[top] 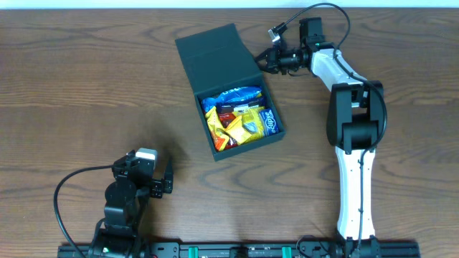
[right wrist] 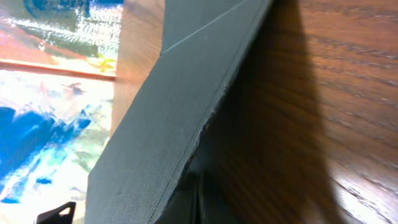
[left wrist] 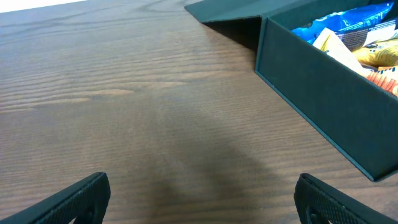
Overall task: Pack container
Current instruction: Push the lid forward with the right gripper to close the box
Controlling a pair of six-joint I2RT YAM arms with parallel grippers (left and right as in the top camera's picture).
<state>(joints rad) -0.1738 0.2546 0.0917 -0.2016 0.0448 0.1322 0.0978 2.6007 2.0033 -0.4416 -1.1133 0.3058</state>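
container (top: 249, 145) at middle of desk (top: 86, 86), lid (top: 217, 54) open flat on far side, snack packets (top: 240, 115) inside | left jaws spread wide over desk, well apart from container | right jaws at lid's right edge; closed

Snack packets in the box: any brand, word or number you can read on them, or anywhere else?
No text can be read in any view.
Blue packet: white lettering, too small to read.
Yellow packets: print too small to read.
Packet print in the right wrist view: can't be made out.
Box: no lettering visible on it.
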